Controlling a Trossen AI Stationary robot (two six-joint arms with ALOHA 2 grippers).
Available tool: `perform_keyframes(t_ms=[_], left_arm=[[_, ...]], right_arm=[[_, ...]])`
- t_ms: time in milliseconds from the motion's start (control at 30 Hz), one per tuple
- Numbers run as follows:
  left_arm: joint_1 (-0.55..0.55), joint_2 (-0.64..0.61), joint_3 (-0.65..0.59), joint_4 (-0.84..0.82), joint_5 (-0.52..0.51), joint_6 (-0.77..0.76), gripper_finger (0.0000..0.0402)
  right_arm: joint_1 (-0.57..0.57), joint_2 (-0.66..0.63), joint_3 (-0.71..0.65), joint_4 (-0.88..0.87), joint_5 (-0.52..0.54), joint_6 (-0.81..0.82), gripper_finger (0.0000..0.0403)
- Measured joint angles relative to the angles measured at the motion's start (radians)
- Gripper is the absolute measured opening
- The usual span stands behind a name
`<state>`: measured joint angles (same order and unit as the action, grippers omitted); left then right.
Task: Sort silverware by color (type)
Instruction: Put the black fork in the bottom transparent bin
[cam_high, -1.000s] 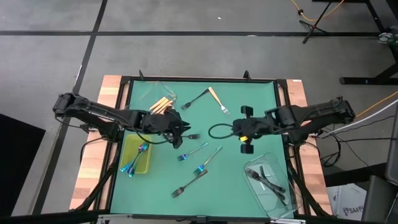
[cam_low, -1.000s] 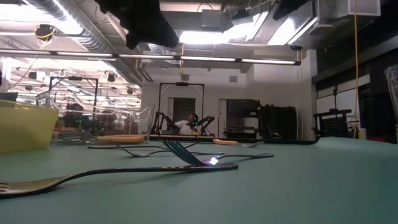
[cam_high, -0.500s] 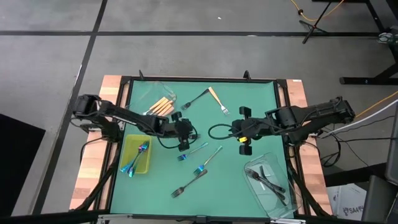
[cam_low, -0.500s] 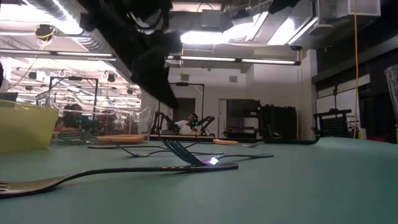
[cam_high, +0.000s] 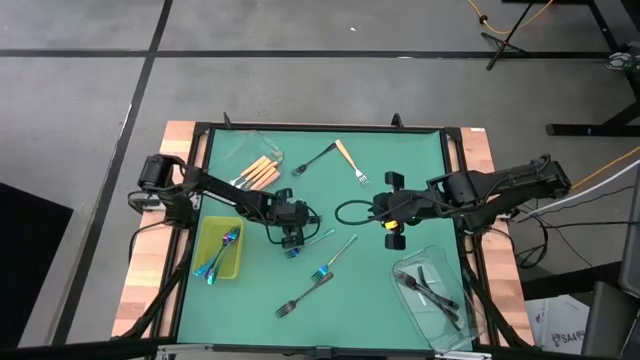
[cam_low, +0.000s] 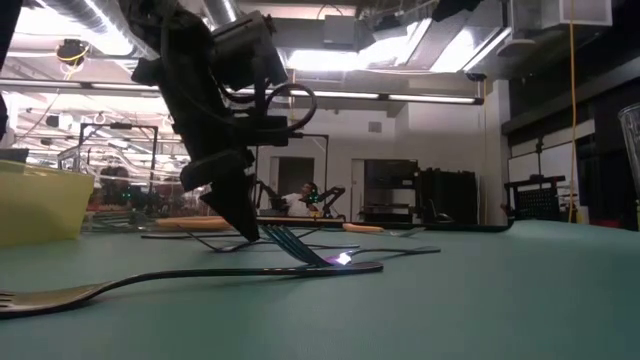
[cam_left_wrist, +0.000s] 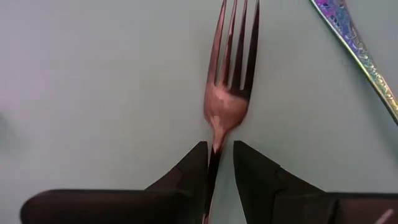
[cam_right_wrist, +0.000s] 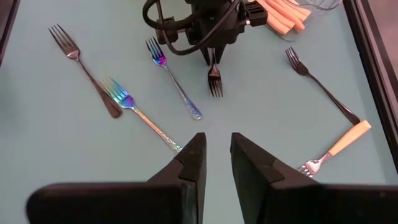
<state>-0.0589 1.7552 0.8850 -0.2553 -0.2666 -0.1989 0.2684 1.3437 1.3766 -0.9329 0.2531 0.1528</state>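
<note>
The left claw (cam_high: 293, 232) is positioned at the centre-left of the green surface (cam_high: 380, 290) in the high view. Its two fingers (cam_left_wrist: 189, 171) are open around the neck of a dark fork (cam_left_wrist: 229, 93). In the left wrist view the handle passes between the two tips and the tines extend away from the claw. In the right wrist view the same dark fork (cam_right_wrist: 214, 79) lies flat on the surface with the left claw (cam_right_wrist: 213, 57) standing over its handle end.

The right claw (cam_high: 390, 212) hangs over the centre-right of the surface in the high view. Its fingers (cam_right_wrist: 189, 165) stand slightly apart with nothing between them.

Location of the remaining silverware, high view:
- Yellow-green tray (cam_high: 203, 240), lower left: contains iridescent forks (cam_high: 220, 254).
- Clear tub (cam_high: 252, 146), upper left: contains orange-handled forks (cam_high: 259, 172).
- Clear tub (cam_high: 455, 330), lower right: contains dark forks (cam_high: 428, 288).
- Loose iridescent fork (cam_high: 322, 235): just right of the left claw.
- Second iridescent fork (cam_high: 333, 257): below and to the right of the first.
- Grey fork (cam_high: 303, 294): lower centre of the surface.
- Black fork (cam_high: 313, 159) and orange-handled fork (cam_high: 350, 161): top centre, handle ends touching.

In the low view the left claw (cam_low: 240, 215) reaches down to the surface just behind the loose forks in the foreground.
</note>
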Motion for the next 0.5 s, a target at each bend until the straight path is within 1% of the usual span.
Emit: perform_keyframes(t_ms=[233,400,500], left_arm=[[0.004,0.004,0.001,-0.036,0.006,-0.009,0.0071],[0.026,0.004,0.002,-0.037,0.076,-0.011,0.0071],[0.047,0.004,0.002,-0.039,0.110,-0.050,0.0071]], right_arm=[[0.000,0.000,0.000,-0.001,0.000,0.034,0.0062],[0.000,0.000,0.000,-0.001,0.000,0.038,0.0062],[0.000,0.000,0.000,-0.001,0.000,0.037,0.0062]])
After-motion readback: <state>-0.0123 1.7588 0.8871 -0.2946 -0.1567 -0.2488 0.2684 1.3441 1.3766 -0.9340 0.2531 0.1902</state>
